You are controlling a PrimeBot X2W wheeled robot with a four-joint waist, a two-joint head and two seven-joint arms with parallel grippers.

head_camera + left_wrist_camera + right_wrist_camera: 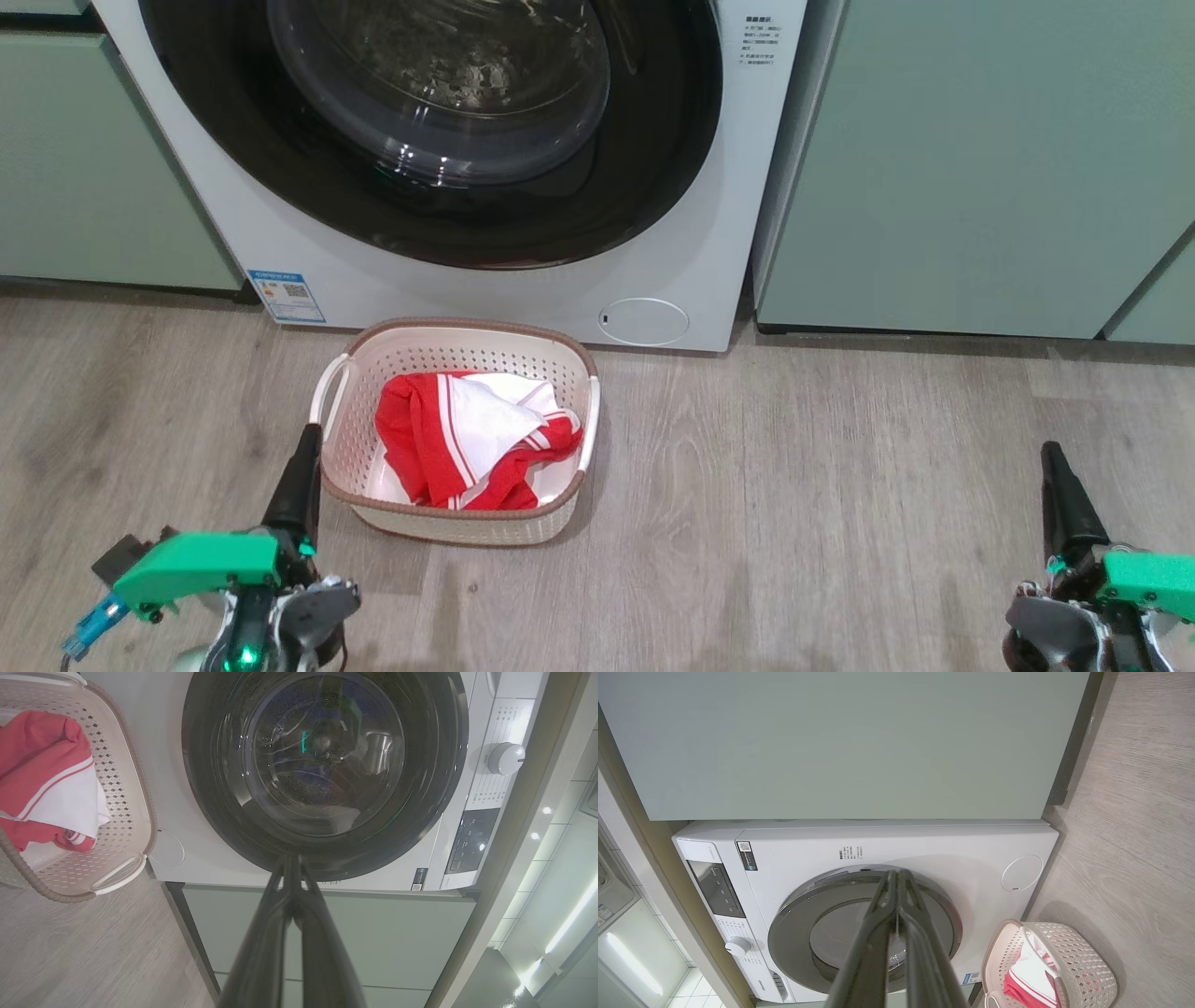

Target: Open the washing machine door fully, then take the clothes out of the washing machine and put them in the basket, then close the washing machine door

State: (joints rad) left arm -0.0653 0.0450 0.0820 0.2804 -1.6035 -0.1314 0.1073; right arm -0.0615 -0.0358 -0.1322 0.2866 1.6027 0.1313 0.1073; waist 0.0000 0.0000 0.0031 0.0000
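Since the left gripper [308, 441] and right gripper [1056, 459] are both sitting pinched together, gripping and touching nothing, I'm reading this as wrap-up. Both are held up well above the floor [794, 485], well apart, the left near the basket [467, 325]. Clothes [467, 439] are lying inside it. Door [439, 131] is looking flush with the washing machine [523, 299]. If the latch is doubtful, push the black rim, not the glass.

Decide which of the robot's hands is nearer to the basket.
Left. The left hand sits beside the near left corner of the basket; the right hand is far off to the basket's right.
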